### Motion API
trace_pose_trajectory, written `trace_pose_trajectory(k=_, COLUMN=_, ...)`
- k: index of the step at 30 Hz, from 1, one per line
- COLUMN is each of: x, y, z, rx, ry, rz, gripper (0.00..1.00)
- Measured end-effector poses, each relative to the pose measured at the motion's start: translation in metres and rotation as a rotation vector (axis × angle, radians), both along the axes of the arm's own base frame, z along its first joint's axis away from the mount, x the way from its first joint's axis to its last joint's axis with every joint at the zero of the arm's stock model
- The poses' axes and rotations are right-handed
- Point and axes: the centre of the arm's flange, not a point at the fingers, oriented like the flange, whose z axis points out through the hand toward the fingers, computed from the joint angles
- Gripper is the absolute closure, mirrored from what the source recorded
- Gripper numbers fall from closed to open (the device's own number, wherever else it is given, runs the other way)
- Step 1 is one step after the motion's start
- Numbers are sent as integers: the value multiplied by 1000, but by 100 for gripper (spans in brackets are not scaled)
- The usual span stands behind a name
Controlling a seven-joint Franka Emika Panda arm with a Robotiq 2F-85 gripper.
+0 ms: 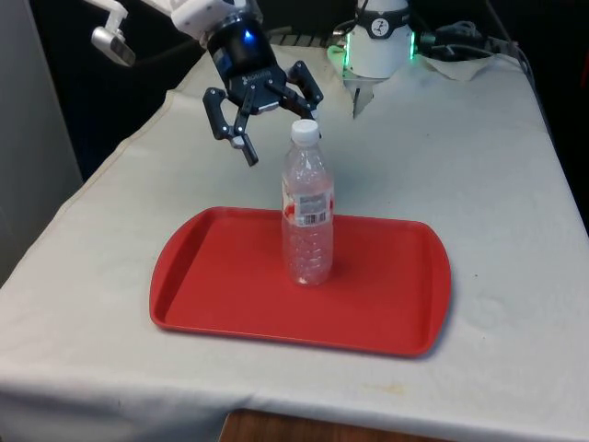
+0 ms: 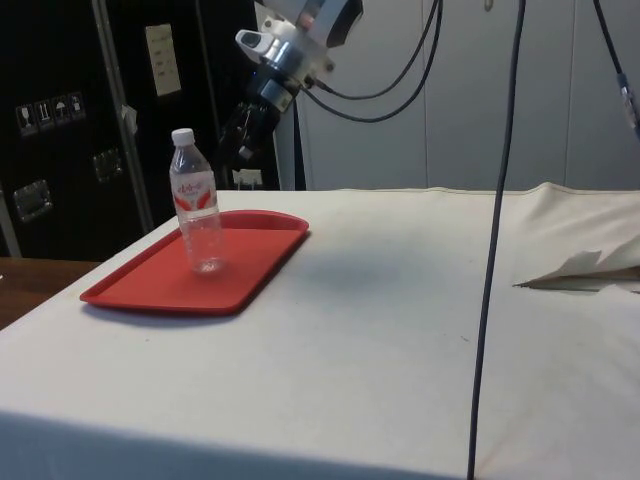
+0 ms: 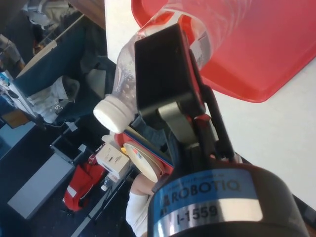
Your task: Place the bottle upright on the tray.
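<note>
A clear plastic bottle (image 1: 306,216) with a white cap and a red label stands upright near the middle of the red tray (image 1: 212,276). My gripper (image 1: 276,129) hangs tilted just behind the bottle's cap, open, its fingers spread and holding nothing. From the side, the gripper (image 2: 245,140) is above and beyond the bottle (image 2: 197,215), apart from it, over the far end of the tray (image 2: 250,255). In the wrist view one black finger (image 3: 163,74) lies across the bottle (image 3: 126,79), with the tray (image 3: 266,49) beyond.
The tray sits close to the table's near edge (image 1: 276,405) in the front view. The white cloth is folded up at a slit, and a dark cable (image 2: 497,220) hangs down in the side view.
</note>
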Motion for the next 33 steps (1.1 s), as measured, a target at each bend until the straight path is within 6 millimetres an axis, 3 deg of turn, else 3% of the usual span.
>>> trace_pose_trajectory(k=33, x=-4, y=-4, z=36, rx=-49, ry=-36, rz=45, gripper=0)
